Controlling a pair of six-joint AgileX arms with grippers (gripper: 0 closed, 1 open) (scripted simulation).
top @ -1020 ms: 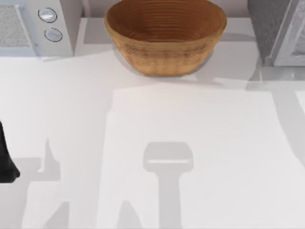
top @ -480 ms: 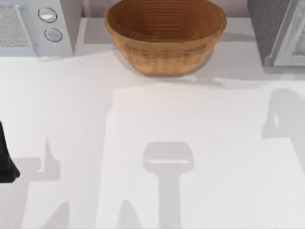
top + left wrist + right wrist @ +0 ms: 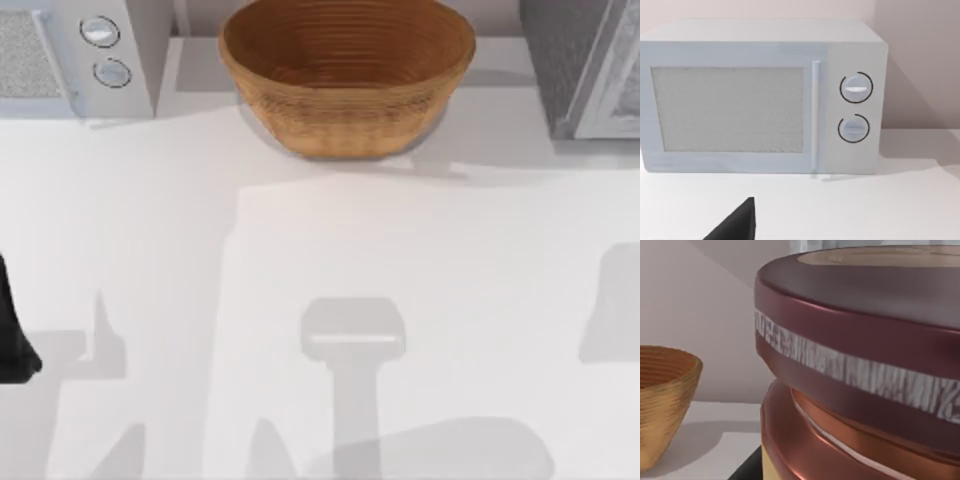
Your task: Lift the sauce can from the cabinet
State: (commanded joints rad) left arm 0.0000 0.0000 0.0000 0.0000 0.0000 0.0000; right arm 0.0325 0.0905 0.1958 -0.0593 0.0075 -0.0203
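The white table (image 3: 420, 270) carries a microwave (image 3: 760, 100) to the left of the woven basket (image 3: 347, 75) and a grey cabinet (image 3: 585, 65) to the basket's right. My left arm (image 3: 12, 330) sits parked left of the basket; I cannot tell its grip. The sauce can (image 3: 865, 365) looms against my right wrist camera, right of the basket; whether my right gripper clasps it I cannot tell.

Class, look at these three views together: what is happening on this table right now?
The sauce can sits very close in front of the right wrist camera, with the woven basket farther off. From above, the basket stands at the back of the table, between a microwave at left and a grey cabinet at right. The left arm is parked at the left edge.
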